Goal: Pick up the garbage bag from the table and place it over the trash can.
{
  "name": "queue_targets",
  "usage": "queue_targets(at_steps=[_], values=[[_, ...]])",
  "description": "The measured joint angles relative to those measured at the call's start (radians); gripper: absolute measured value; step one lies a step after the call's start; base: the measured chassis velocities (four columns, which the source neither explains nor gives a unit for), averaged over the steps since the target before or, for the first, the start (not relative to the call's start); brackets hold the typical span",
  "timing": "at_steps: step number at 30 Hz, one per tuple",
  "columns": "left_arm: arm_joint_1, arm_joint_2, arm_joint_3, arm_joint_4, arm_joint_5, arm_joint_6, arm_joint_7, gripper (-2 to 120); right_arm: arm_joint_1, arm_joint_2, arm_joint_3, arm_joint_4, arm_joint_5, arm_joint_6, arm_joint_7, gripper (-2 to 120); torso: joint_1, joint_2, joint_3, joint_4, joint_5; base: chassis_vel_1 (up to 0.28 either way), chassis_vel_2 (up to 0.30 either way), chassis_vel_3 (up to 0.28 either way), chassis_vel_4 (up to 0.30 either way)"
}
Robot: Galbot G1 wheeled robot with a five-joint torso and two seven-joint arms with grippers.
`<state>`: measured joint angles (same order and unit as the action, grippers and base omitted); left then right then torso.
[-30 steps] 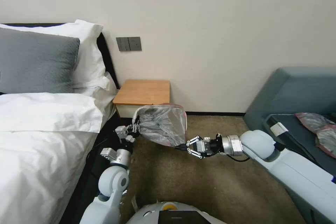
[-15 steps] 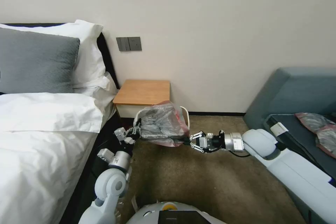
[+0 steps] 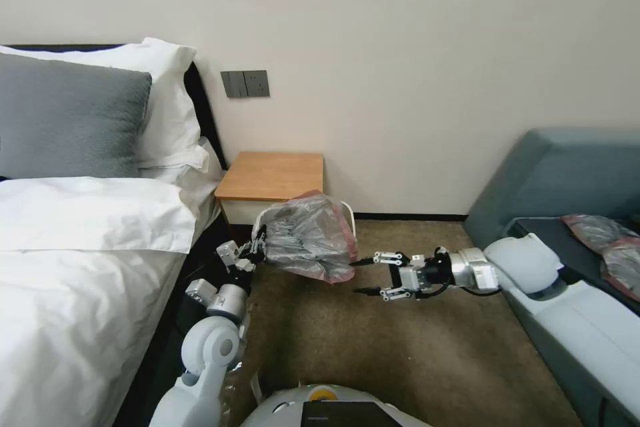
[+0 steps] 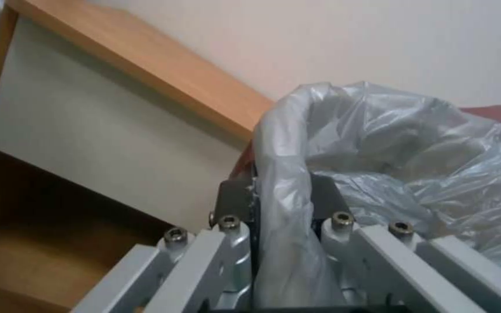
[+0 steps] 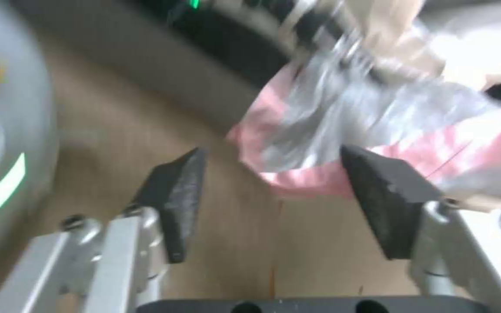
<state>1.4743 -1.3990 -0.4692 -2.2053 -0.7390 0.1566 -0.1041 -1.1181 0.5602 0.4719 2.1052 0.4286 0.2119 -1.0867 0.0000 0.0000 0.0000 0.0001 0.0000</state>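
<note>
Before the table (image 3: 272, 175), the garbage bag (image 3: 310, 240) apparently hides the trash can (image 3: 349, 213).

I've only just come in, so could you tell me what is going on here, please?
The robot is fitting the garbage bag over the trash can held up off the carpet beside the table. Its left gripper is shut on the bag's edge at the side nearer the bed. The right gripper is open just off the bag's pinkish rim, holding nothing. The bag is draped across the can, whose cream rim peeks out behind it.
</note>
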Motion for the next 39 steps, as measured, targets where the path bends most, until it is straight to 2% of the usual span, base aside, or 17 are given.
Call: queue_targets(at_steps=[1, 3, 6, 7, 8, 10, 11, 13, 14, 15, 16, 19, 21, 27, 32, 35, 39], values=[[0.004, -0.002, 0.0, 0.001, 0.014, -0.003, 0.0, 9, -0.023, 0.001, 0.008, 0.011, 0.091, -0.027, 0.044, 72, 0.0, 0.0, 0.0, 0.0001, -0.0001, 0.0, 0.0, 0.0, 0.0], [0.005, -0.002, 0.0, 0.002, 0.02, -0.005, 0.0, 9, -0.036, 0.005, 0.008, 0.02, 0.131, -0.041, 0.084, 76, 0.0, 0.0, 0.0, -0.0001, -0.0002, 0.0, 0.0, 0.0, 0.0], [0.006, -0.002, 0.002, 0.007, 0.056, -0.024, 0.0, 9, -0.082, 0.04, -0.034, 0.077, 0.215, -0.062, 0.401, 91, 0.0, 0.0, 0.0, 0.0, -0.0001, 0.0, 0.0, 0.0, 0.0], [0.006, -0.002, 0.002, 0.007, 0.056, -0.024, 0.0, 9, -0.082, 0.04, -0.034, 0.077, 0.215, -0.062, 0.401, 91, 0.0, 0.0, 0.0, 0.0, -0.0001, 0.0, 0.0, 0.0, 0.0], [0.006, -0.001, 0.003, 0.007, 0.068, -0.03, 0.0, 9, -0.094, 0.052, -0.052, 0.103, 0.202, -0.072, 0.498, 93, 0.0, 0.0, 0.0, 0.0001, -0.0001, 0.0, 0.0, 0.0, 0.0], [0.005, -0.001, 0.005, 0.007, 0.093, -0.044, 0.001, 9, -0.14, 0.091, -0.108, 0.216, 0.061, -0.209, 0.811, 100, 0.0, 0.0, 0.0, 0.0001, -0.0003, 0.0, 0.0, 0.0, 0.0], [0.005, -0.001, 0.005, 0.007, 0.093, -0.044, 0.001, 9, -0.14, 0.091, -0.108, 0.216, 0.061, -0.209, 0.811, 100, 0.0, 0.0, 0.0, 0.0001, -0.0003, 0.0, 0.0, 0.0, 0.0], [-0.016, 0.001, 0.011, 0.008, 0.107, -0.051, 0.002, 9, -0.203, 0.132, -0.132, 0.295, -0.098, -0.342, 1.039, 100, 0.0, 0.0, 0.0, 0.0002, -0.0002, 0.0, 0.0, 0.0, 0.0], [-0.016, 0.001, 0.011, 0.008, 0.107, -0.051, 0.002, 9, -0.203, 0.132, -0.132, 0.295, -0.098, -0.342, 1.039, 100, 0.0, 0.0, 0.0, 0.0002, -0.0002, 0.0, 0.0, 0.0, 0.0], [-0.029, 0.002, 0.014, 0.012, 0.11, -0.053, 0.003, 9, -0.234, 0.156, -0.139, 0.316, -0.171, -0.387, 1.117, 100, 0.0, 0.0, 0.0, -0.0013, -0.0002, 0.0, 0.0, 0.0, 0.0], [-0.033, 0.002, 0.017, 0.014, 0.113, -0.056, 0.004, 9, -0.241, 0.172, -0.149, 0.318, -0.213, -0.406, 1.154, 99, 0.0, 0.0, 0.0, -0.0013, -0.0003, 0.0, 0.0, 0.0, 0.0], [-0.032, 0.003, 0.019, 0.015, 0.116, -0.057, 0.007, 9, -0.22, 0.196, -0.177, 0.3, -0.279, -0.42, 1.193, 94, 0.0, 0.0, 0.0, -0.0007, 0.0, 0.0, 0.0, 0.0, 0.0], [-0.029, 0.003, 0.018, 0.015, 0.118, -0.058, 0.008, 9, -0.188, 0.206, -0.2, 0.281, -0.299, -0.433, 1.214, 84, 0.0, 0.0, 0.0, 0.0005, 0.0, 0.0, 0.0, 0.0, 0.0], [-0.028, 0.003, 0.018, 0.013, 0.121, -0.058, 0.01, 9, -0.12, 0.218, -0.241, 0.248, -0.265, -0.435, 1.193, 70, 0.0, 0.0, 0.0, -0.0001, -0.0001, 0.0, 0.0, 0.0, 0.0], [-0.026, 0.002, 0.019, 0.016, 0.128, -0.058, 0.01, 9, -0.112, 0.225, -0.259, 0.25, -0.213, -0.436, 1.156, 72, 0.0, 0.0, 0.0, -0.0001, 0.0, 0.0, 0.0, 0.0, 0.0], [-0.029, 0.002, 0.019, 0.019, 0.129, -0.058, 0.011, 9, -0.11, 0.23, -0.263, 0.248, -0.205, -0.436, 1.137, 86, 0.0, 0.0, 0.0, 0.0, 0.0, 0.0, 0.0, 0.0, 0.0], [-0.033, 0.002, 0.019, 0.023, 0.129, -0.058, 0.011, 9, -0.113, 0.229, -0.256, 0.264, -0.203, -0.437, 1.136, 90, 0.0, 0.0, 0.0, -0.0003, -0.0001, 0.0, 0.0, 0.0, 0.0]])
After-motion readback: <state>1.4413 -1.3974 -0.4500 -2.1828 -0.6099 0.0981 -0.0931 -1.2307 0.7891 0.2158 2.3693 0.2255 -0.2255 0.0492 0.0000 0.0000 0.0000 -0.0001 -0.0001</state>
